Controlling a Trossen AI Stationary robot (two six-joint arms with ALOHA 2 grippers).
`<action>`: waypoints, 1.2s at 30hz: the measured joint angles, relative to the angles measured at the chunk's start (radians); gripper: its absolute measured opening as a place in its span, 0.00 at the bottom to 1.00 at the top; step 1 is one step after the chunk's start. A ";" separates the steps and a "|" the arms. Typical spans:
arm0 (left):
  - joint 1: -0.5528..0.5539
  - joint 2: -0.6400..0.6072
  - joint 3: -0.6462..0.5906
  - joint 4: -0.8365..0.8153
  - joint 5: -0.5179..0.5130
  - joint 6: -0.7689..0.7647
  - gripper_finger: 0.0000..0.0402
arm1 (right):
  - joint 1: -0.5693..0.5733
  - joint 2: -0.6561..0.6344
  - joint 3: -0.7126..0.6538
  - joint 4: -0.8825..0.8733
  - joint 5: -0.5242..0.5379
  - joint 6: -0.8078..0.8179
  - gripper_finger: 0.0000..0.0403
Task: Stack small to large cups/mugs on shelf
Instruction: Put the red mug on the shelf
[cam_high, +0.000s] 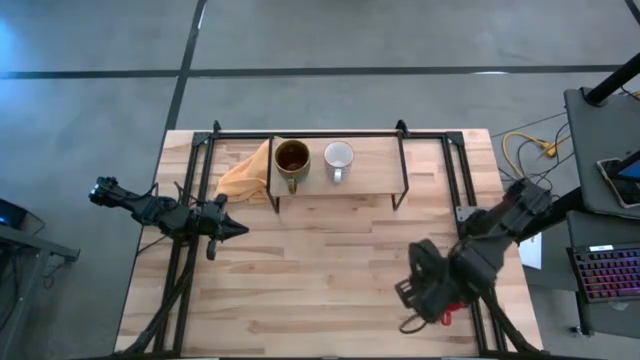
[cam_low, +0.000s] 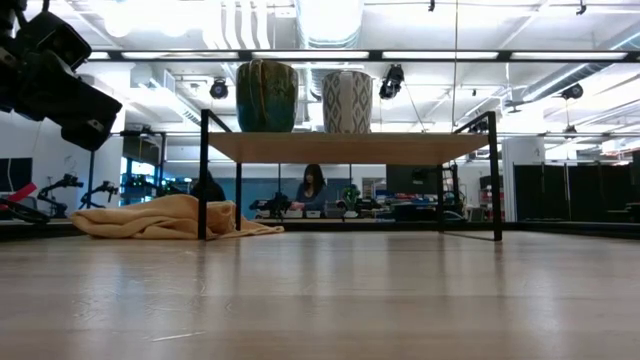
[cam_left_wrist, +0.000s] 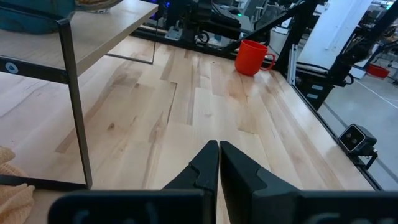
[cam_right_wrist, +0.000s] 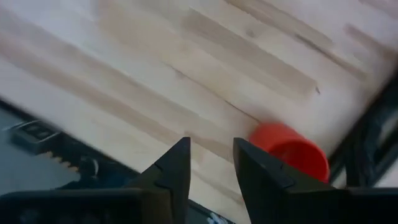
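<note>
The brownish-olive mug (cam_high: 291, 160) and the white mug (cam_high: 338, 158) stand upright side by side on the small light-wood shelf (cam_high: 370, 175) at the table's far middle; they also show in the low view (cam_low: 266, 96) (cam_low: 347, 102). The red mug (cam_left_wrist: 252, 57) stands upright on the tabletop near the right edge. My right gripper (cam_right_wrist: 211, 146) is open and empty above the table; the red mug (cam_right_wrist: 289, 149) lies just beyond one finger, apart from it. In the high view my right arm (cam_high: 440, 280) hides most of it. My left gripper (cam_left_wrist: 217, 149) is shut and empty, near the shelf's left legs.
A yellow cloth (cam_high: 245, 175) lies crumpled on the table at the shelf's left end, partly under it (cam_low: 165, 217). Black frame rails (cam_high: 190, 260) run along the table's left and right sides. Bare wood (cam_high: 330, 270) lies between the two arms. A person (cam_low: 312, 190) sits beyond the table.
</note>
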 joint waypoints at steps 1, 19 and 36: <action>0.000 0.000 0.000 0.000 0.000 0.000 0.00 | 0.017 -0.012 -0.027 0.000 -0.006 0.053 0.29; 0.000 0.000 0.000 0.000 0.000 0.000 0.00 | 0.248 -0.189 -0.379 0.000 -0.267 0.516 0.30; 0.000 0.000 0.000 0.000 0.000 0.000 0.00 | 0.248 -0.189 -0.624 0.190 -0.320 0.535 0.31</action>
